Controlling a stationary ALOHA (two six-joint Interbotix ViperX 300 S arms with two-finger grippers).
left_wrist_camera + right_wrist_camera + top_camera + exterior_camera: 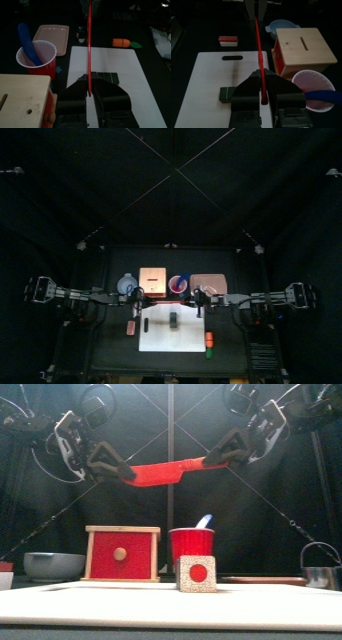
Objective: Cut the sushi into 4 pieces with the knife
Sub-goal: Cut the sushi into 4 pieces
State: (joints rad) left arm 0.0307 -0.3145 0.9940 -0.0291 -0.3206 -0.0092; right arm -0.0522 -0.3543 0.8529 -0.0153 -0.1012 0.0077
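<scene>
black curtains (171, 178) hang all round the booth from nine through twelve to three o'clock, and the small black table (110, 356) lies dim toward six o'clock.

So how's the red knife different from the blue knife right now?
The red knife is up in the air, lying roughly level, gripped at one end by the left tool and at the other by the right tool. The blue knife stands in the red cup, and nothing grips it. The red knife hangs over the white cutting board, while the blue knife sits beside the wooden box. Both are toy knives.
</scene>
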